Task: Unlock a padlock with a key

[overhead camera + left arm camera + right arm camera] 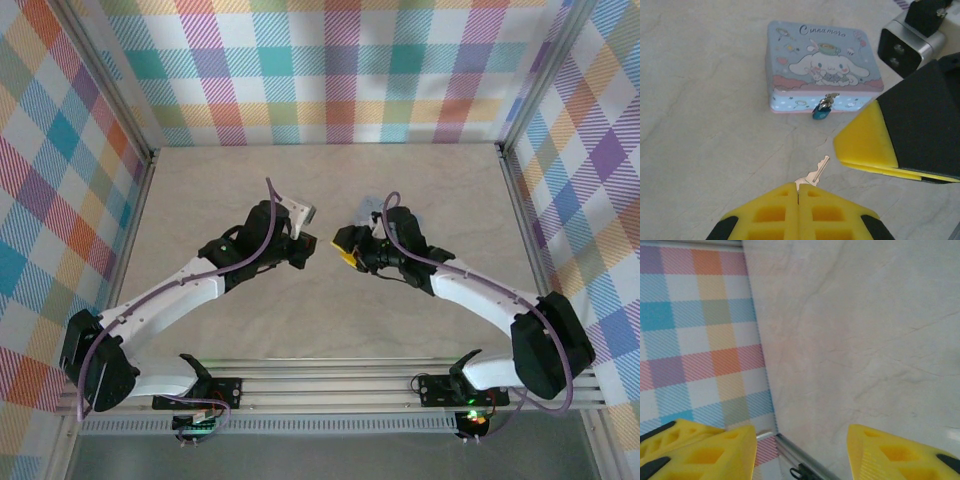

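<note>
Bright checked walls [340, 70] stand around a pale table [300, 190] with thin grey lines like stone. Both arms reach in and meet near the middle of the table.

The left claw [798, 192] is squeezed together on a small silver key [815, 174]. It pinches the flat end of the key, and the long end sticks out in front. The key points toward the padlock [821, 112] but does not touch it.

The padlock is tiny and dark blue. It hangs from a shiny clasp on the front wall of a pale blue tin box [820, 65]. The tin box sits flat on the table, with its lid down and a white cartoon puppy on top.

The right claw [802, 440] has its two yellow fingers [705, 452] apart, with nothing between them. From the left wrist, one of those yellow fingers hangs just to the right of the key.
</note>
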Robot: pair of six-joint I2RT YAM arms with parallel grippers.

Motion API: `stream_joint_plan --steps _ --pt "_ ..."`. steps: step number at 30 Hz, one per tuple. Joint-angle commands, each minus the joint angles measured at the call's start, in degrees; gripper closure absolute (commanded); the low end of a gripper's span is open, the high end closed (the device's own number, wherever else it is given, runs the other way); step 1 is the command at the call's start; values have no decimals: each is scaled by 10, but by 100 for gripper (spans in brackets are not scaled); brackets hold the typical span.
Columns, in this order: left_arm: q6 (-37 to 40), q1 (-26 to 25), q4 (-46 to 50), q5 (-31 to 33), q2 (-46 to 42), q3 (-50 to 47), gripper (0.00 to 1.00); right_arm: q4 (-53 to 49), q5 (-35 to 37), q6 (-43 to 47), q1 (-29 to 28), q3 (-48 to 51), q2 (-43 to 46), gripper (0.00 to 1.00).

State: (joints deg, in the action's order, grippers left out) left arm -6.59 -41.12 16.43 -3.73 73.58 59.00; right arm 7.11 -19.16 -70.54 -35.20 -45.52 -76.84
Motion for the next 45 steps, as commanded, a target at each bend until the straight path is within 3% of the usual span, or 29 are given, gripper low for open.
stream_joint_plan --steps 1,12,15,20,24,33,38,45 --pt "-9 -10 -22 14 -14 -4 100 43 -30 -19 0 -25 -2 49" --pt "-9 -22 -32 7 -19 -5 100 58 -53 -12 -4 -38 -22 50" --pt "-7 -22 -33 8 -26 -11 100 66 -59 -13 -4 -43 -32 60" --pt "-5 -21 -31 6 -35 -22 100 80 -70 1 -4 -48 -41 86" --pt "-4 -22 -28 3 -40 -27 100 93 -77 26 -4 -44 -42 100" --pt "-4 -22 -30 -1 -46 -34 100 97 -78 41 -4 -41 -28 100" --pt "-17 -22 -35 24 -49 -37 100 56 -39 16 -4 -20 -10 55" --pt "-48 -21 -70 42 -60 -56 100 83 -50 -20 -7 -4 -14 52"
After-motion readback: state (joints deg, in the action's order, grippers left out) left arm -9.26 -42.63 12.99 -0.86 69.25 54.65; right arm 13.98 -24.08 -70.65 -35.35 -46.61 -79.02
